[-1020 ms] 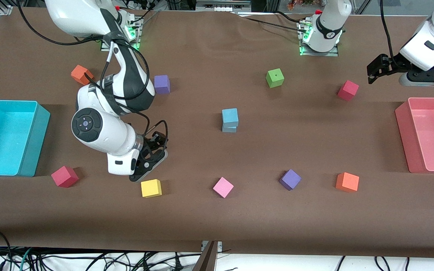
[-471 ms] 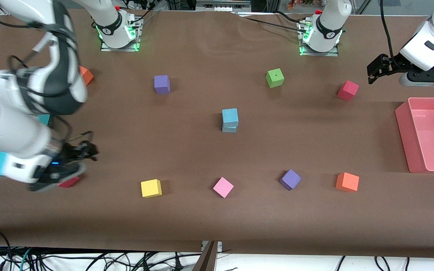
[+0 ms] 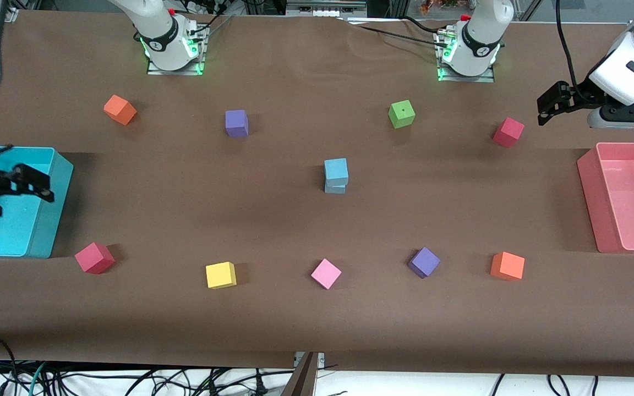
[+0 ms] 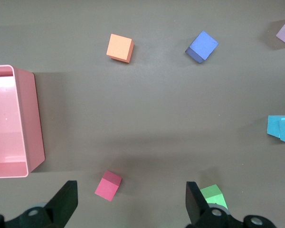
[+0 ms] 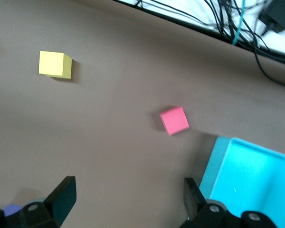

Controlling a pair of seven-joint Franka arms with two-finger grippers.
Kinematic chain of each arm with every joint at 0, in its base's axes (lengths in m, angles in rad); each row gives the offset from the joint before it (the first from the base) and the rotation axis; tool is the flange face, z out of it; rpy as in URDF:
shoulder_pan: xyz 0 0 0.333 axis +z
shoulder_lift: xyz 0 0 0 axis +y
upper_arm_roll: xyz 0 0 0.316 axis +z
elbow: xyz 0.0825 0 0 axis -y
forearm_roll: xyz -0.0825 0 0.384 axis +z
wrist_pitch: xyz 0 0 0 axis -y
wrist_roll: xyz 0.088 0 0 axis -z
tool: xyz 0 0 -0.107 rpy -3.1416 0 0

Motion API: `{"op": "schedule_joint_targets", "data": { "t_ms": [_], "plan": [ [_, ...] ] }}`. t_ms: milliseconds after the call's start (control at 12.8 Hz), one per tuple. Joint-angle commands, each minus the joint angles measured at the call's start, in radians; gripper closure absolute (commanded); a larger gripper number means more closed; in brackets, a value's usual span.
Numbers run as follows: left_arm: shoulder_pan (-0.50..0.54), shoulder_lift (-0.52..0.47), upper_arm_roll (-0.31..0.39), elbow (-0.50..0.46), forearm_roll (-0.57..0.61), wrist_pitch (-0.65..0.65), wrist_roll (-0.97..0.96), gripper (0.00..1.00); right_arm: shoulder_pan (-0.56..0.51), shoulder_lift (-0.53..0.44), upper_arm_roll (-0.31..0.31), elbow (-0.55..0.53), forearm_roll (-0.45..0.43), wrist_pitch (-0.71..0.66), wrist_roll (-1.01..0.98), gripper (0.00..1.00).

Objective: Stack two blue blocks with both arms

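A: Where are the two light sky-blue foam cubes [image 3: 336, 175]?

B: Near the middle of the brown-covered table [image 3: 295, 319], one on top of the other. The upper blue cube [image 3: 336, 170] sits slightly askew on the lower blue cube [image 3: 335, 188], so only a thin strip of the lower one shows under it. In the left wrist view the pair appears at the frame's edge [image 4: 281, 129].

A: How do they look?

B: Matte, clean-edged, the same size as the other coloured cubes. The lower one looks duller and greyer, being in shade.

A: And the tools?

B: The right tool [image 3: 25, 184] hangs over the large cyan plastic bin [image 3: 47, 220] at the right arm's end of the table, its fingers spread wide and holding nothing. The left tool [image 3: 551, 104] is up over the left arm's end, above the table near the pink plastic bin [image 3: 589, 203], also spread wide with nothing in it.

A: What lies around the stack?

B: A green foam cube [image 3: 402, 114] and a purple foam cube [image 3: 236, 122] are farther from the front camera than the stack; a pink foam cube [image 3: 326, 273] and a yellow foam cube [image 3: 221, 275] are nearer to it. All stand well apart from the stack.
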Motion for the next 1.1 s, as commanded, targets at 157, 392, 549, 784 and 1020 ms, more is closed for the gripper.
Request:
{"op": "schedule_joint_targets", "data": {
  "t_ms": [157,392,549,784,1020],
  "plan": [
    [0.01,0.018,0.004,0.031,-0.026,-0.006,0.015,0.0,-0.082,-0.161,0.164,-0.187,-0.084,-0.043,0.264,0.0],
    [0.01,0.016,0.001,0.031,-0.026,-0.006,0.014,0.0,-0.097,-0.2,0.202,-0.23,-0.111,-0.094,0.273,0.0],
    [0.01,0.016,-0.007,0.031,-0.024,-0.008,0.004,0.0,-0.117,-0.206,0.221,-0.233,-0.133,-0.098,0.281,0.0],
    [0.008,0.012,-0.01,0.033,-0.016,-0.046,0.015,0.0,-0.122,-0.173,0.216,-0.221,-0.142,-0.098,0.261,0.0],
    [0.002,0.012,-0.016,0.04,-0.007,-0.046,0.006,0.0,-0.117,-0.168,0.215,-0.22,-0.144,-0.089,0.265,0.0]
  ]
}}
